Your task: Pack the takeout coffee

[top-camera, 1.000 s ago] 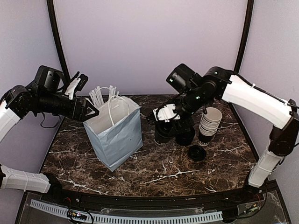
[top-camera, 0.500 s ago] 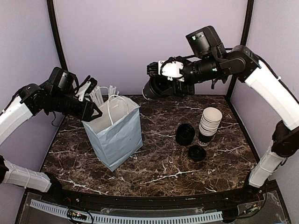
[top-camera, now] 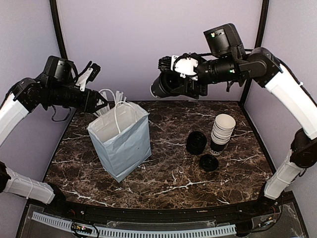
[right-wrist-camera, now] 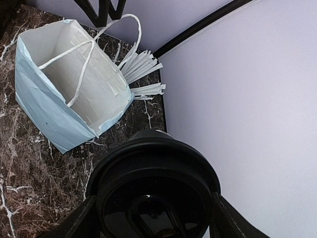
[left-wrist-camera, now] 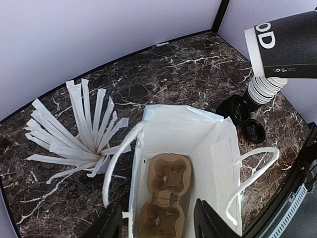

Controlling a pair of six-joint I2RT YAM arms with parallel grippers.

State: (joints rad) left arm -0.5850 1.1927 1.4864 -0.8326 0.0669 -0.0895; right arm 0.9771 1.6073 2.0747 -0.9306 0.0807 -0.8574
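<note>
1. Top view: right gripper is clamping the coffee in midair around 12 o'clock. The left gripper is hovering at the bag's 10 o'clock corner.
2. Left wrist: coffee is hanging at 2 o'clock from the bag. Fingers are gaping roughly halfway, gripping nothing.
3. Right wrist: fingers are hugging the coffee at 6 o'clock.

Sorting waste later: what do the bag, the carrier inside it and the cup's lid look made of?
Bag: pale blue paper, matte, sharply creased. Carrier: brown moulded pulp or cardboard, dull, fibrous-looking. Lid: probably black plastic, smooth with a slight sheen.
</note>
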